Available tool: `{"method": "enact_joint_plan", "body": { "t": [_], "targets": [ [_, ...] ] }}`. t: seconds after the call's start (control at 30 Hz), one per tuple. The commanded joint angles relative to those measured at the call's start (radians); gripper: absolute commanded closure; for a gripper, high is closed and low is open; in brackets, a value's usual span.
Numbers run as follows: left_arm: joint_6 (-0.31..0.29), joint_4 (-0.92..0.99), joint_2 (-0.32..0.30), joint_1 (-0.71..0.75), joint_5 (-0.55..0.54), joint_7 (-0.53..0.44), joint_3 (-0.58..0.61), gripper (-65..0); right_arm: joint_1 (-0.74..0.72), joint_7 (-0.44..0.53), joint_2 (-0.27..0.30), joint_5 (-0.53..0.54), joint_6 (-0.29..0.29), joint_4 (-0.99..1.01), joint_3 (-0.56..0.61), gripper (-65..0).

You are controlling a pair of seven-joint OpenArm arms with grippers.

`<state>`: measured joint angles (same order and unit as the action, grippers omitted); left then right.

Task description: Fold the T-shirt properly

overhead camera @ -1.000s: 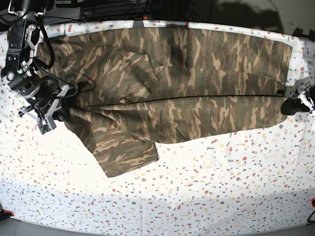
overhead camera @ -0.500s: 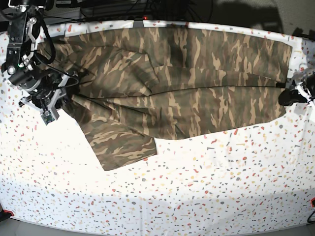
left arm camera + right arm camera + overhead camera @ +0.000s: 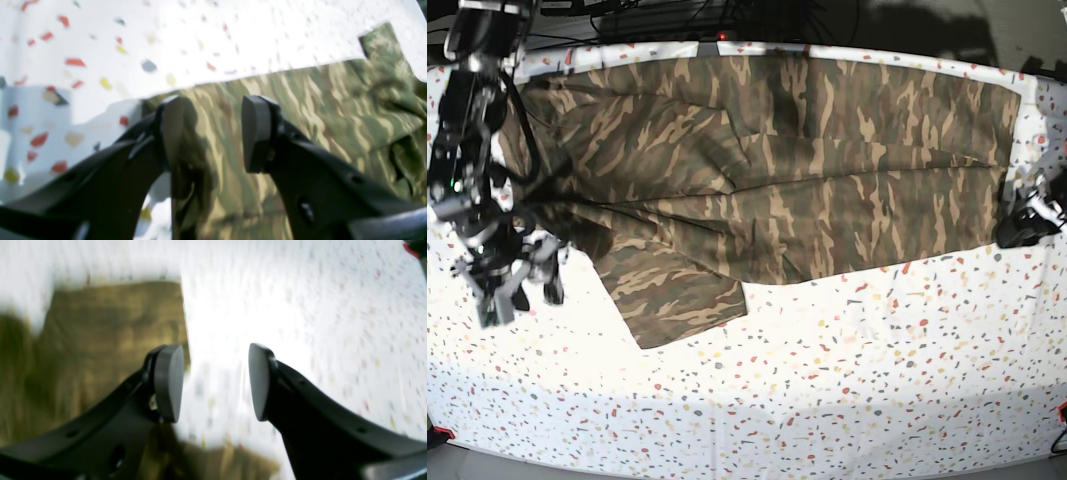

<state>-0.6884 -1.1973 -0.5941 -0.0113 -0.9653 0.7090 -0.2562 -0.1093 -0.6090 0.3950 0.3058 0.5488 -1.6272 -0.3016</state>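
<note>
Speckled white tabletop [image 3: 827, 400] carries the camouflage T-shirt [image 3: 807, 170], spread across its far half (one sleeve pointing nearer). Left gripper [image 3: 213, 133] and right gripper [image 3: 215, 383] jaws gape, holding nothing.

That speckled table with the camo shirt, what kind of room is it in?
Probably a robot lab or workshop. Two robot arms work over the speckled table, where the T-shirt lies spread, and dark cables run behind its far edge. It doesn't look like a home.

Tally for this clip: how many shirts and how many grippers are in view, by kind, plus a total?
T-shirt: 1
Grippers: 2, the left gripper and the right gripper, both open
Total: 3
</note>
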Motion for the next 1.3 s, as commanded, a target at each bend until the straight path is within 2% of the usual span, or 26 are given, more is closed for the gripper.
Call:
{"method": "enact_joint_plan", "body": {
  "t": [0.0, 0.1, 0.27, 0.4, 0.47, 0.57, 0.67, 0.87, 0.97, 1.07, 1.1, 1.2, 1.27],
  "targets": [
    [-0.010, -0.014, 0.001, -0.024, -0.001, -0.016, -0.006, -28.1, -0.071, 0.010, 0.008, 0.013, -0.003, 0.055, -0.006, -31.6],
    [-0.010, -0.014, 0.047, -0.034, 0.046, -0.013, -0.006, -28.1, -0.246, -0.025, -0.018, 0.013, 0.000, 0.272, -0.006, -31.6],
    [-0.010, -0.014, 0.095, -0.034, 0.082, -0.014, -0.006, -28.1, -0.476, -0.023, -0.021, 0.009, 0.006, 0.594, 0.007, -31.6],
    [-0.010, -0.014, 0.104, -0.033, 0.082, -0.014, -0.006, -28.1, -0.623, -0.003, -0.021, 0.009, 0.076, 0.880, 0.076, -31.6],
    [-0.010, -0.014, 0.103, -0.034, 0.082, -0.014, -0.006, -28.1, -0.674, 0.037, -0.021, 0.009, 0.083, 1.006, 0.135, -31.6],
    [-0.010, -0.014, 0.103, -0.033, 0.082, -0.002, -0.006, -28.1, -0.709, 0.109, -0.021, 0.009, 0.127, 1.121, 0.230, -31.6],
    [-0.010, -0.014, 0.103, -0.033, 0.082, 0.002, -0.006, -28.1, -0.702, 0.148, -0.033, -0.009, 0.127, 1.144, 0.305, -31.6],
    [-0.010, -0.014, 0.103, -0.033, 0.067, 0.002, -0.006, -28.1, -0.653, 0.163, -0.100, -0.083, 0.124, 1.144, 0.336, -30.8],
    [-0.010, -0.014, 0.103, -0.033, 0.067, 0.009, -0.006, -28.1, -0.636, 0.172, -0.128, -0.127, 0.123, 1.144, 0.336, -24.2],
    [-0.010, -0.014, 0.103, -0.033, 0.067, 0.009, -0.006, -28.1, -0.636, 0.166, -0.135, -0.150, 0.108, 1.144, 0.336, -22.0],
    [-0.010, -0.014, 0.103, -0.033, 0.068, 0.009, -0.006, -28.1, -0.638, 0.165, -0.134, -0.150, 0.105, 1.144, 0.336, -18.8],
    [-0.010, -0.014, 0.103, -0.033, 0.067, 0.008, -0.006, -28.1, -0.639, 0.166, -0.130, -0.150, 0.105, 1.138, 0.336, 0.0],
    [-0.010, -0.014, 0.103, -0.034, 0.067, 0.008, -0.006, -28.1, -0.639, 0.163, -0.129, -0.150, 0.106, 1.120, 0.336, 0.0]
  ]
}}
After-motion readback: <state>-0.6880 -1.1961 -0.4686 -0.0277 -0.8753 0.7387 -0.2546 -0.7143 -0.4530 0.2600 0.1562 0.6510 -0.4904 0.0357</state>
